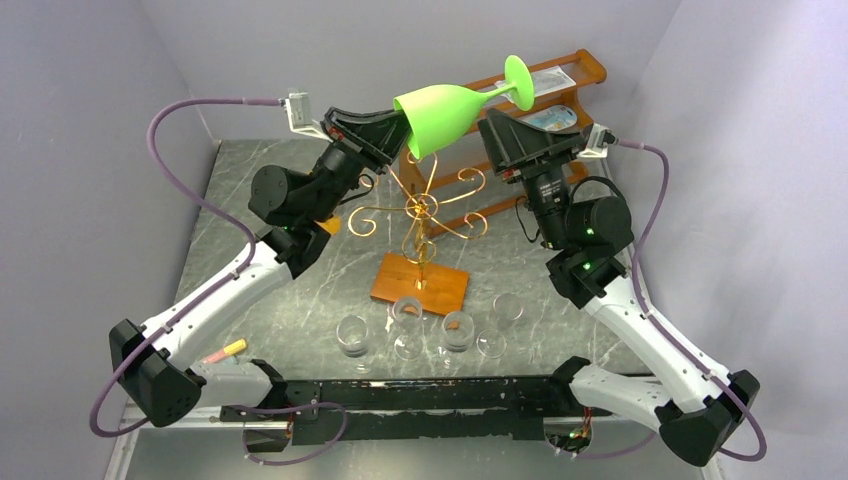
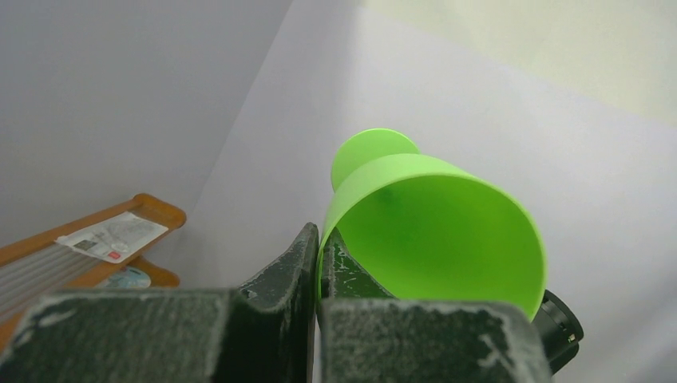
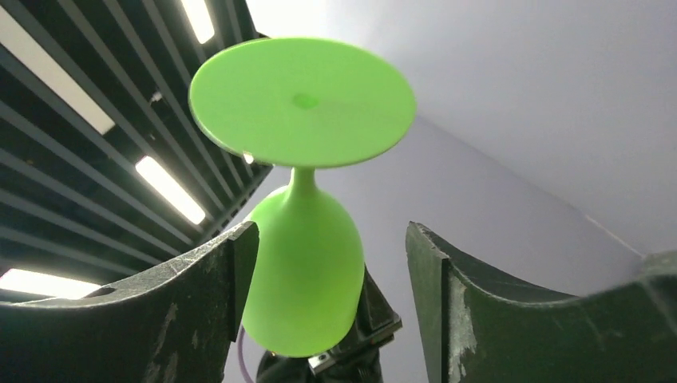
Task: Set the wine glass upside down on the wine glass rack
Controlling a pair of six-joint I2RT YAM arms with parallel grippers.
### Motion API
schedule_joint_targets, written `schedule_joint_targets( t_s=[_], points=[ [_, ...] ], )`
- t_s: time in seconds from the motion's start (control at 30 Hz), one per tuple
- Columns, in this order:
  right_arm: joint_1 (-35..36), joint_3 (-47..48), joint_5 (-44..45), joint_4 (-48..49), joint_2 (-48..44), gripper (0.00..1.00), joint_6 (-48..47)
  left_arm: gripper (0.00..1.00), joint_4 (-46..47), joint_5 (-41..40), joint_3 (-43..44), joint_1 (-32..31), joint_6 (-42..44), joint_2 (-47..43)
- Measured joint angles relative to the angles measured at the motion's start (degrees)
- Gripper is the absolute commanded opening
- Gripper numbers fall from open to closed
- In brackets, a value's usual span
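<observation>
Wine glass (image 1: 445,115) hangs above grey marbled table (image 1: 300,300), lilac walls (image 1: 70,200) around.

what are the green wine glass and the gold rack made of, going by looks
Wine glass: probably plastic, opaque lime green with a matte surface and a small moulding dimple in the foot. Rack: thin bent wire, likely metal, with a shiny gold finish. Its base: orange-brown, seemingly smooth wood; grain is too small to confirm.

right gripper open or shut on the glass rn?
Open. Right wrist view: the right gripper has its fingers spread wide near the green wine glass stem, still short of the glass.
</observation>
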Motion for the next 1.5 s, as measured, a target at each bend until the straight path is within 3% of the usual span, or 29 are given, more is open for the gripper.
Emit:
schedule_joint_targets(
  t_s=[0.27,0.73,1.0,1.1,1.13,1.3,1.5],
  points=[
    [0.0,2.8,2.5,0.7,2.6,0.5,1.9,0.05,4.6,0.0,-1.4,-0.7,0.1,-0.1],
    [0.4,0.7,0.1,12.2,3.8,0.48,1.0,0.05,5.9,0.1,-4.4,-1.0,0.4,-1.0],
    [0.6,1.8,0.1,11.5,4.9,0.29,1.2,0.05,6.9,1.9,-5.2,-1.0,0.4,-1.3],
    [0.8,2.2,0.0,11.1,5.6,0.08,1.2,0.06,7.6,2.2,-5.7,-1.0,0.4,-1.4],
    [0.8,2.3,0.0,11.1,5.6,0.0,1.1,0.11,7.8,2.2,-5.9,-1.0,0.4,-1.5],
    [0.9,3.6,-0.3,8.8,5.5,0.0,-1.0,0.54,7.9,2.5,-7.7,-1.1,0.2,-3.0],
    [1.0,4.8,0.9,2.1,3.7,0.0,-6.5,0.81,3.5,1.4,-10.3,-1.1,0.7,-6.9]
  ],
)
